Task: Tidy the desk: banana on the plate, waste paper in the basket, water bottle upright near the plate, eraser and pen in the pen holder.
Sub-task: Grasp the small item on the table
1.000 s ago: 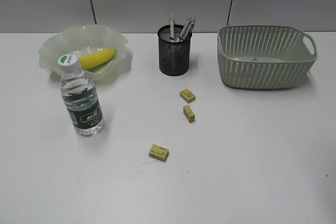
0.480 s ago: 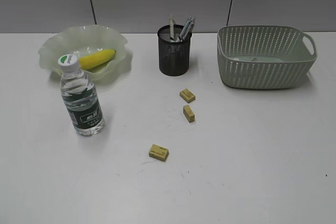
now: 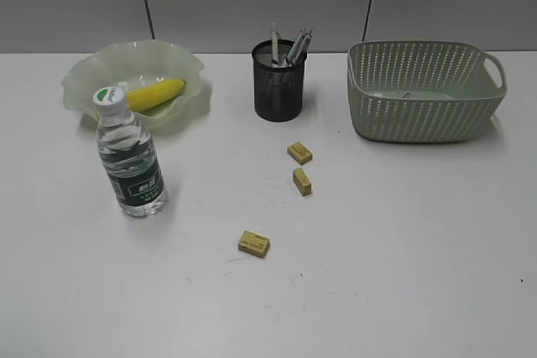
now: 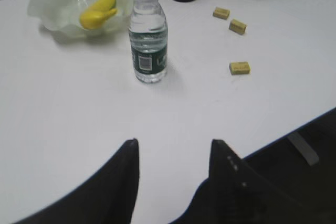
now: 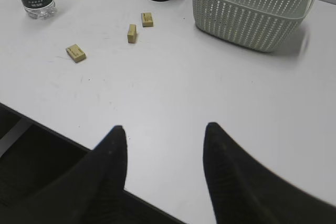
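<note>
A: Where the banana (image 3: 154, 93) lies, is it inside the plate (image 3: 181, 69)?
B: Yes, it rests in the pale green wavy-rimmed plate at the far left of the surface (image 3: 403, 241).

A: And the water bottle (image 3: 130, 157)?
B: It stands upright just in front of the plate, white cap on top, dark green label low on its body.

A: What about the pen holder (image 3: 278, 81)?
B: The black mesh cup sits at the back middle with several pens (image 3: 297, 44) sticking out of its top. Three small tan erasers lie on the surface in front of it: one (image 3: 299, 153) nearest the cup, a second (image 3: 302, 181) just beyond that toward the front, and a third (image 3: 253, 244) farther forward and to the left, apart from the other two.

A: And the basket (image 3: 419, 115)?
B: It sits at the back right, beside the pen holder. Something pale lies on its floor, but I cannot tell what.

A: The tools?
B: The left tool (image 4: 173, 150) hangs over bare surface near the front edge, fingers spread, nothing between them. The right tool (image 5: 164, 137) does likewise near the front edge on its side, also spread and holding nothing.
</note>
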